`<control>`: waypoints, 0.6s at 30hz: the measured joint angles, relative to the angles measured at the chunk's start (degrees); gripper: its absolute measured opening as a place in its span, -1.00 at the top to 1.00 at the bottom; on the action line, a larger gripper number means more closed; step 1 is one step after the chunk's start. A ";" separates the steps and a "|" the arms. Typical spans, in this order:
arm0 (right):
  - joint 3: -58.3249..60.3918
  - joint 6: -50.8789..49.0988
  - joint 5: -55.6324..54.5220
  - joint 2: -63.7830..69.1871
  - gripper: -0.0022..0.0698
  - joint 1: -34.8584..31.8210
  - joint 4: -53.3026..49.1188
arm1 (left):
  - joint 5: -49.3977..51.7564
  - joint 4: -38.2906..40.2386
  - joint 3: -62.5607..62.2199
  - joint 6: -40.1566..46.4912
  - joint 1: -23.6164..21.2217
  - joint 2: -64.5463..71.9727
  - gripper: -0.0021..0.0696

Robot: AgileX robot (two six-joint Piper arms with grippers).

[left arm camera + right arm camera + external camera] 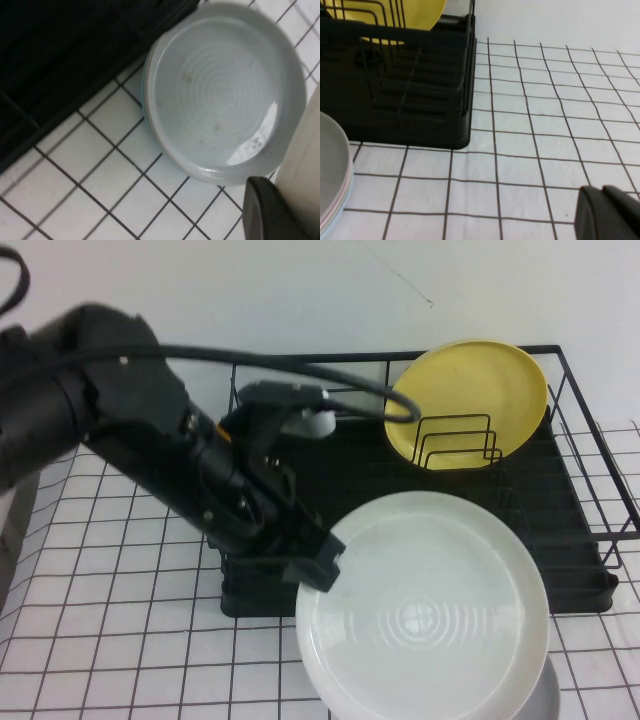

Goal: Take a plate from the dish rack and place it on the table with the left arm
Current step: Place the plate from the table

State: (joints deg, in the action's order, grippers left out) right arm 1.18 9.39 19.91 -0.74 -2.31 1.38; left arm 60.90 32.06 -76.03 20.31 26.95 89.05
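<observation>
My left gripper (320, 570) is shut on the left rim of the round white plate (425, 615). It holds the plate roughly flat, just in front of the black dish rack (570, 540) and well above the gridded table (120, 570). In the left wrist view one dark finger (270, 212) presses against the plate's pale surface (302, 150). My right gripper (610, 212) hangs low over the table to the right of the rack, fingers together and empty. It is out of the high view.
A yellow plate (470, 395) stands in the dividers at the rack's back right and shows in the right wrist view (395, 15). A stack of plates with a light grey one on top (220, 95) lies on the table under the held plate and shows in the right wrist view (332, 170).
</observation>
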 joint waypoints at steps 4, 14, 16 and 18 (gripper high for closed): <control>0.00 0.00 0.00 0.00 0.95 0.00 0.00 | -8.73 2.78 8.01 0.25 0.68 0.02 0.84; 0.00 0.00 0.00 0.00 0.95 0.00 0.00 | -23.69 3.58 12.14 0.48 7.67 4.55 0.84; 0.00 0.00 0.00 0.00 0.95 0.00 0.00 | -24.29 3.69 12.14 0.57 8.02 6.06 0.84; 0.00 0.00 0.00 0.00 0.95 0.00 0.00 | -24.66 3.70 12.14 0.57 8.02 7.45 0.84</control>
State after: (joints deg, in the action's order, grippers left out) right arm 1.18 9.39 19.91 -0.74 -2.31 1.38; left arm 36.24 35.76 -63.88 20.88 34.97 96.50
